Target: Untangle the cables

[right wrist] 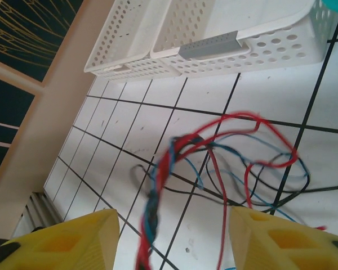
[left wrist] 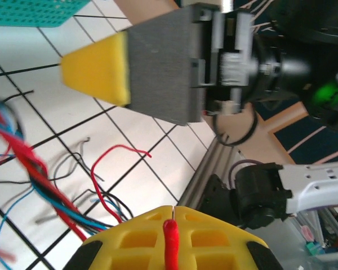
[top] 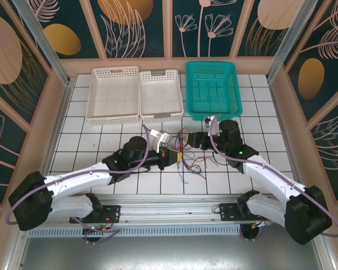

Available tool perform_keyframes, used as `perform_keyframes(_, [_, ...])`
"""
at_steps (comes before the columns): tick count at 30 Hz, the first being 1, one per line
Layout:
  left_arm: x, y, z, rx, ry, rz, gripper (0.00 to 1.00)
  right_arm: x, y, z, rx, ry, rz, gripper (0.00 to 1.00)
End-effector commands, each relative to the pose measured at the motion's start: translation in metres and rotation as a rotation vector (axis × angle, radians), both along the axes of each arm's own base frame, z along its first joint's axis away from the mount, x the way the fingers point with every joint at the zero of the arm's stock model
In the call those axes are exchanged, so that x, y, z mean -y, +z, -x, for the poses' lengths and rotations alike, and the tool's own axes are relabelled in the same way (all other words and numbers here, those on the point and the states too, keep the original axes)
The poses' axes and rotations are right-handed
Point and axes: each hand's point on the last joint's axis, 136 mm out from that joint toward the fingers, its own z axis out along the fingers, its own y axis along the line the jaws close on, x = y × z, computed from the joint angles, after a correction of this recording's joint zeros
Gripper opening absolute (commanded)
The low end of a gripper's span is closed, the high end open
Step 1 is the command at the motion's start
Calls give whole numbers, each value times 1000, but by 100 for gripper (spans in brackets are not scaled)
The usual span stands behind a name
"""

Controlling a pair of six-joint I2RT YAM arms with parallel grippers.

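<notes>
1. Nearest the left wrist lens, the left gripper (left wrist: 173, 214) has its yellow jaws pressed together on a single red wire (left wrist: 170, 243), which runs up through the seam between them.
2. Beyond it, the cables (left wrist: 42, 180) hang above the white tiled table (left wrist: 39, 112) as a twisted rope of red, blue and black, with loose ends splayed beside it.
3. Opposite, the right gripper (right wrist: 173, 218) has its fingers well apart and clamps nothing. The twisted bundle passes between them.
4. The step in hand looks like drawing the red strand out of the twist. The right jaws would best close on the rope close to the twist to anchor it.
5. The left should then pull slowly. If the whole rope follows, stop and regrip, since so thin a wire may slip.
</notes>
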Motion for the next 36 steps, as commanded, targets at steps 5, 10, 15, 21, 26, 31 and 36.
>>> perform_keyframes(5, [4, -2, -21, -13, 97, -45, 0, -7, 21, 26, 46, 100, -66, 56])
perform_keyframes(10, [-4, -2, -33, -28, 187, -60, 0, -11, 0, 50, 64, 110, -19, 59])
perform_keyframes(15, [-3, 8, -36, -37, 208, -30, 0, -16, -29, 63, 51, 110, 39, 60])
perform_keyframes(21, [-1, 10, -35, -53, 202, -15, 0, -14, -45, 56, 83, 45, 110, 60])
perform_keyframes(26, [-2, 10, -36, -63, 211, -8, 0, -15, -54, 47, 121, 10, 175, 60])
perform_keyframes(31, [-4, 14, -37, -60, 223, -3, 0, -24, -61, 50, 132, 46, 198, 59])
perform_keyframes(36, [-1, 17, -37, -67, 217, 14, 0, -29, -71, 47, 137, 42, 234, 58])
